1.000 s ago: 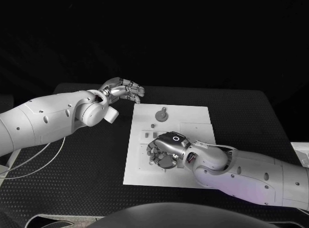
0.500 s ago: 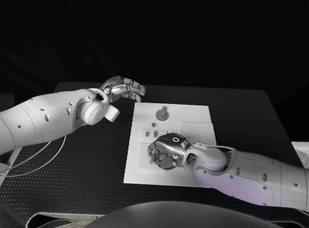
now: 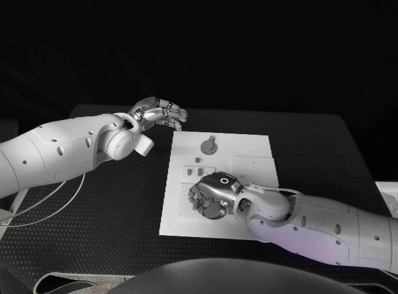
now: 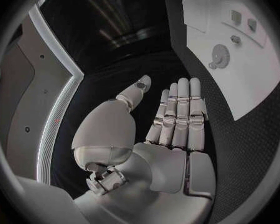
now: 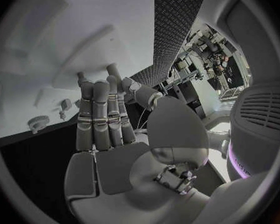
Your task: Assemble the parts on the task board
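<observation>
The white task board [image 3: 250, 153] lies in the middle of the black table. A round grey part [image 3: 209, 147] with a small tab sits at its far end, and small grey parts [image 3: 199, 172] lie just nearer. My right hand [image 3: 212, 195] hovers low over the board's near left area, palm down, fingers curled and thumb closed against them [image 5: 99, 119] on a grey part. My left hand [image 3: 160, 113] is held above the table beyond the board's far left corner, fingers straight and together [image 4: 177, 114], holding nothing. The round part [image 4: 219, 54] and board [image 4: 252, 79] also appear in the left wrist view.
Black textured table top [image 3: 102, 202] surrounds the board on all sides. A white object [image 3: 395, 197] sits at the table's right edge. My right forearm [image 3: 322, 223] lies across the board's near right corner.
My right hand has edged slightly left and lower over the board's near part. The left hand has barely moved.
</observation>
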You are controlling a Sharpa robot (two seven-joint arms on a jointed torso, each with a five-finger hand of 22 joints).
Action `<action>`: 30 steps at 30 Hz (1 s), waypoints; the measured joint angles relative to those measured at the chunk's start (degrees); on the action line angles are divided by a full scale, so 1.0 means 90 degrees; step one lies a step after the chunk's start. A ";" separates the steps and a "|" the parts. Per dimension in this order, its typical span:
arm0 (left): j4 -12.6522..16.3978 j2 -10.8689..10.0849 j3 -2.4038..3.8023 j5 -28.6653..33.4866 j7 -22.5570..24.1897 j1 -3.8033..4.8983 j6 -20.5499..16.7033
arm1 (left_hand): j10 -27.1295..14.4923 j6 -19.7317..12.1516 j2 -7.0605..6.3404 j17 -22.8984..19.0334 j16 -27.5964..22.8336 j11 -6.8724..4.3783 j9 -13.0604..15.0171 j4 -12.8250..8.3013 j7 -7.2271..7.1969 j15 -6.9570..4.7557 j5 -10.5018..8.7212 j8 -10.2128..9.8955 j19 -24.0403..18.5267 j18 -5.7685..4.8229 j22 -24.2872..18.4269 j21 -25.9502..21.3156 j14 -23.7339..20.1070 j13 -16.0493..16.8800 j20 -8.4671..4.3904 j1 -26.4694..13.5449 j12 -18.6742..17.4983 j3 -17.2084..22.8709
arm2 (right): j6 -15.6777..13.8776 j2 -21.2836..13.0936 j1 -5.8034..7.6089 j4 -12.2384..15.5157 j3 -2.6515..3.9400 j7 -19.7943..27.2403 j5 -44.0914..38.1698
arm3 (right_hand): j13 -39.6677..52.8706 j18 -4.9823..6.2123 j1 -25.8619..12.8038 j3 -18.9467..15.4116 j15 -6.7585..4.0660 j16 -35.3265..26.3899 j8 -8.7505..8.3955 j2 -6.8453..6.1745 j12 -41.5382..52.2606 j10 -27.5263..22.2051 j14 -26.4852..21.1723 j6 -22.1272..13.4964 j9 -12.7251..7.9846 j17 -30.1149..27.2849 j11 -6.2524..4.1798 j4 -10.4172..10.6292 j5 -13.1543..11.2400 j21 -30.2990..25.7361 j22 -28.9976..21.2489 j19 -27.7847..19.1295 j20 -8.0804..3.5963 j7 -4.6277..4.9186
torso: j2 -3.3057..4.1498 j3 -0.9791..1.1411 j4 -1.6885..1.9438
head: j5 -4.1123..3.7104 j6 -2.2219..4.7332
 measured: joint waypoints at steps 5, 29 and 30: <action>0.0000 0.0001 0.0000 0.0000 0.0000 0.0000 0.0001 | 0.0000 0.0000 0.0000 0.0005 0.0000 0.0000 0.0000 0.0000 0.0000 0.0000 0.0000 0.0000 0.0000 -0.0001 0.0000 0.0000 0.0000 0.0000 0.0000 0.0000 0.0000 0.0000 | -0.0014 0.0054 -0.0029 -0.0046 0.0007 0.0017 -0.0005 | 0.0000 0.0007 0.0000 -0.0006 -0.0014 0.0003 0.0000 0.0000 -0.0031 0.0013 -0.0031 0.0000 0.0000 0.0001 0.0011 -0.0006 -0.0001 0.0000 0.0001 0.0000 0.0000 0.0000 | 0.0000 0.0000 0.0000 | 0.0002 -0.0003; 0.0012 -0.0020 0.0000 0.0000 -0.0008 0.0001 0.0005 | 0.0000 0.0000 0.0000 0.0022 0.0000 0.0000 -0.0005 0.0000 0.0000 0.0000 0.0000 0.0000 0.0000 -0.0003 -0.0005 0.0000 0.0000 -0.0005 0.0000 0.0000 0.0000 0.0000 | 0.0050 0.0089 -0.0075 -0.0175 -0.0003 0.0088 -0.0002 | 0.0023 0.0013 0.0046 0.0001 -0.0012 0.0018 0.0000 0.0087 -0.0054 0.0024 -0.0053 0.0000 -0.0002 -0.0013 0.0022 -0.0035 0.0027 0.0027 -0.0008 0.0000 0.0001 -0.0001 | 0.0001 -0.0003 -0.0004 | 0.0007 -0.0004; 0.0012 -0.0020 0.0000 0.0000 -0.0008 0.0001 0.0005 | 0.0000 0.0000 0.0000 0.0022 0.0000 0.0000 -0.0005 0.0000 0.0000 0.0000 0.0000 0.0000 0.0000 -0.0003 -0.0005 0.0000 0.0000 -0.0005 0.0000 0.0000 0.0000 0.0000 | 0.0050 0.0086 -0.0075 -0.0177 -0.0003 0.0094 0.0008 | 0.0030 0.0013 0.0044 -0.0017 -0.0011 0.0018 0.0000 0.0085 -0.0074 0.0011 -0.0053 -0.0001 -0.0002 -0.0015 0.0035 -0.0053 0.0027 0.0027 -0.0010 0.0000 0.0000 -0.0001 | 0.0001 -0.0003 -0.0004 | 0.0007 -0.0004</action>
